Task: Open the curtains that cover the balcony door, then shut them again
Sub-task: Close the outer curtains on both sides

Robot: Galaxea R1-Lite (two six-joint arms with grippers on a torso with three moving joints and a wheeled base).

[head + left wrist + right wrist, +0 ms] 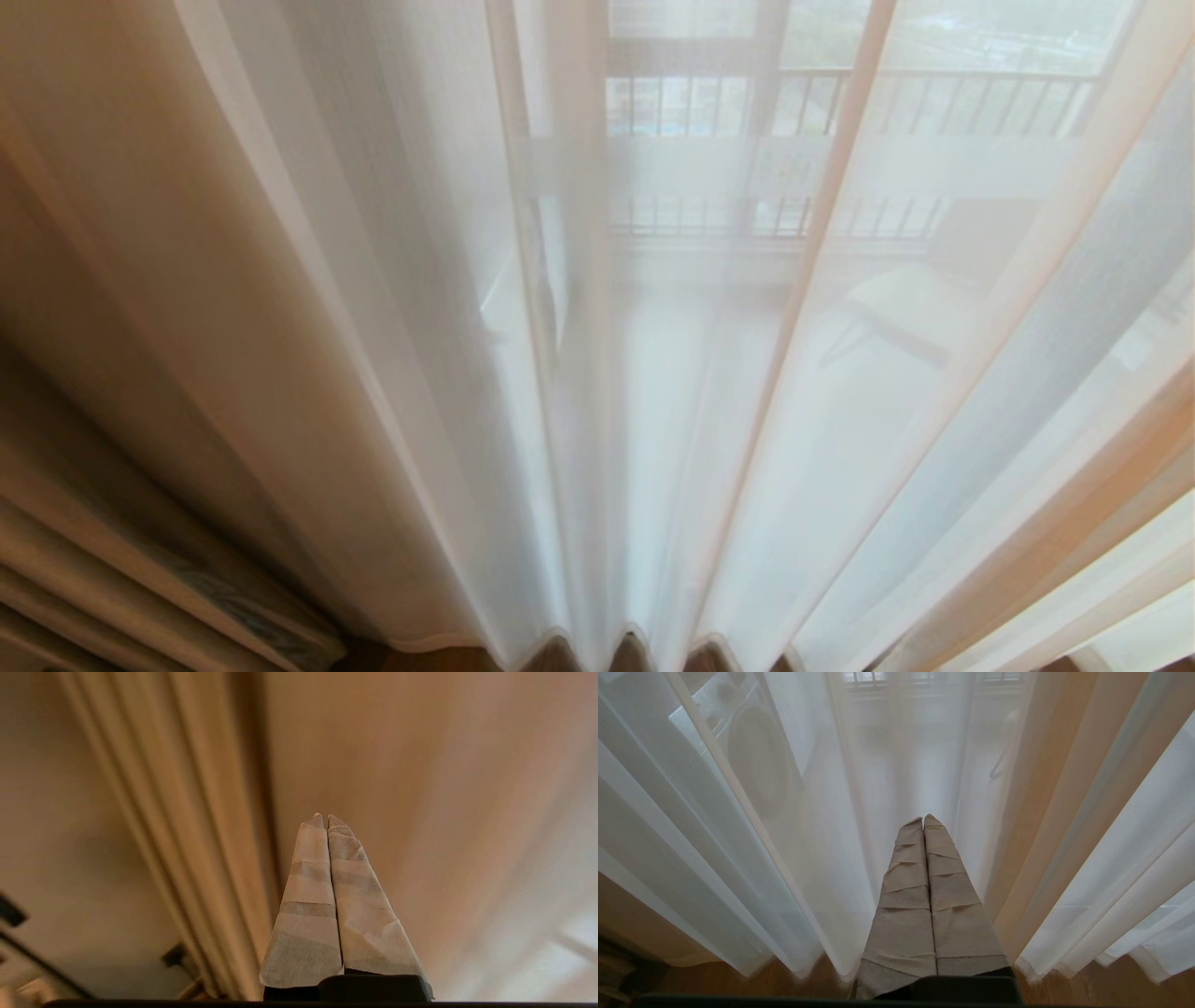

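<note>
Sheers (420,373) hung drawn across door (766,112). Left gripper (323,817) pinched closed, empty, near drapes (187,835). Right gripper (923,818) closed, empty.

Daylight comes through the curtains (653,420) from behind; head view bright, washed out at centre, the railing (840,103) beyond soft and hazy through the sheer cloth. Folds at the outer edges darken to warm tan shadow and splay outward, lens distortion.

Left wrist view dim and warm. Left gripper (322,817), jaws pressed together, is sharp; fabric beyond the tips smeared, streaky blur. Pale glow to one side of the jaws, shadow on the other.

Right wrist view bright. Right gripper (923,817), jaws together, crisp; backlit cloth ahead of the tips glows white, slight glare. Floor (761,980) beneath in shade.
</note>
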